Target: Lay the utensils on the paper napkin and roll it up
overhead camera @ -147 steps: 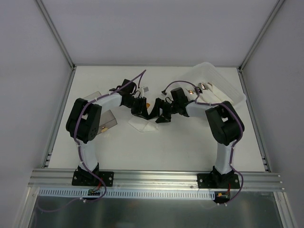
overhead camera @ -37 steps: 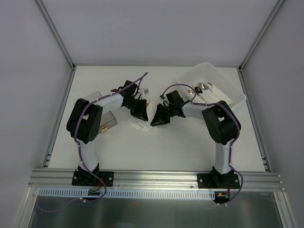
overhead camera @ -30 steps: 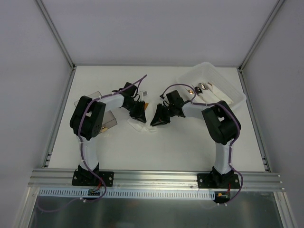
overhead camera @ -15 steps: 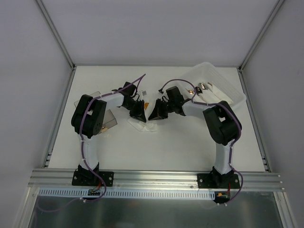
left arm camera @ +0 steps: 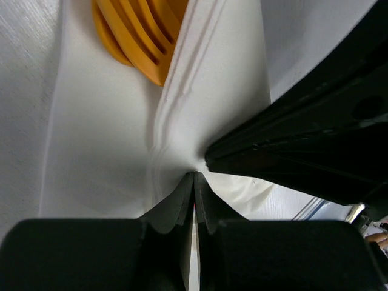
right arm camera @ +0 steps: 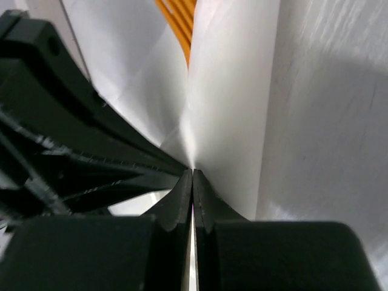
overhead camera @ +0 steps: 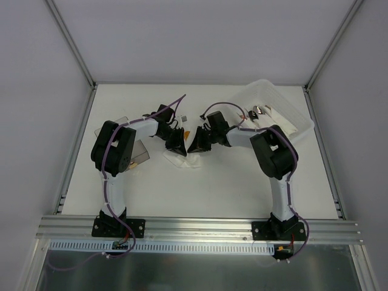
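Observation:
The paper napkin (overhead camera: 183,161) lies white and crumpled on the table between the two arms. In the left wrist view its folds (left arm camera: 109,139) run into my left gripper (left arm camera: 194,176), which is shut on a pinched ridge of the sheet. Several orange utensils (left arm camera: 140,37) lie in the fold just beyond. My right gripper (right arm camera: 192,172) is shut on the napkin (right arm camera: 233,97) too, with the utensils (right arm camera: 182,24) poking out above. From above, the left gripper (overhead camera: 178,144) and right gripper (overhead camera: 195,145) meet tip to tip over the sheet, an orange utensil tip (overhead camera: 188,134) between them.
A translucent white plastic tray (overhead camera: 290,108) holding small shiny bits stands at the back right, behind the right arm. A smoky clear box (overhead camera: 138,153) sits by the left arm's elbow. Grey walls and metal rails (overhead camera: 200,227) enclose the table.
Both grippers have closed on the napkin. The right gripper has slid left and slightly back until it touches the left one, bunching the sheet up.

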### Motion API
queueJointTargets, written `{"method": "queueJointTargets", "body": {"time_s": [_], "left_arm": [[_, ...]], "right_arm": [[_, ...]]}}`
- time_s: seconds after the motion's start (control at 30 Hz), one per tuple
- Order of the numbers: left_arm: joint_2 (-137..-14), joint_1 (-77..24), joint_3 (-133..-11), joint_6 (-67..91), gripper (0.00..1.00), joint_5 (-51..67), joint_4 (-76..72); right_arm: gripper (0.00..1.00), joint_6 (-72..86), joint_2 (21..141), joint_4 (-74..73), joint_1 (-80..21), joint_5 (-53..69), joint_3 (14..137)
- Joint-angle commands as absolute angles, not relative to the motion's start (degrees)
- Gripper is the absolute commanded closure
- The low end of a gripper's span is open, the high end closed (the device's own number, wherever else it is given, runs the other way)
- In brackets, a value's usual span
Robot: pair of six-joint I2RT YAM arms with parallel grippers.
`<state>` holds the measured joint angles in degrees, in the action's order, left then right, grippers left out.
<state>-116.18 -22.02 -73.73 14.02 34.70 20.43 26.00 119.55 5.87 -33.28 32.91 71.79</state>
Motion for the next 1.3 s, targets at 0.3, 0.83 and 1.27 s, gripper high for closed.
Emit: {"method": "queueJointTargets", "body": {"time_s": [0.3,0.83,1.27], "left_arm": [[-117.33,-21.88,-72.07,13.45,0.98,29.80,20.83],[-117.25,-21.53,-71.54,12.83,0.98,29.27,20.83],[-117.42,-21.62,-71.54,12.92,0.98,29.27,20.83]], "right_arm": [[1.00,16.61,122.25,-13.62,-37.27,15.65,80.51],[0.83,15.02,113.56,-5.99,-36.04,33.22,78.76],[0.92,16.62,116.45,-7.37,-37.18,29.98,75.32]]}}
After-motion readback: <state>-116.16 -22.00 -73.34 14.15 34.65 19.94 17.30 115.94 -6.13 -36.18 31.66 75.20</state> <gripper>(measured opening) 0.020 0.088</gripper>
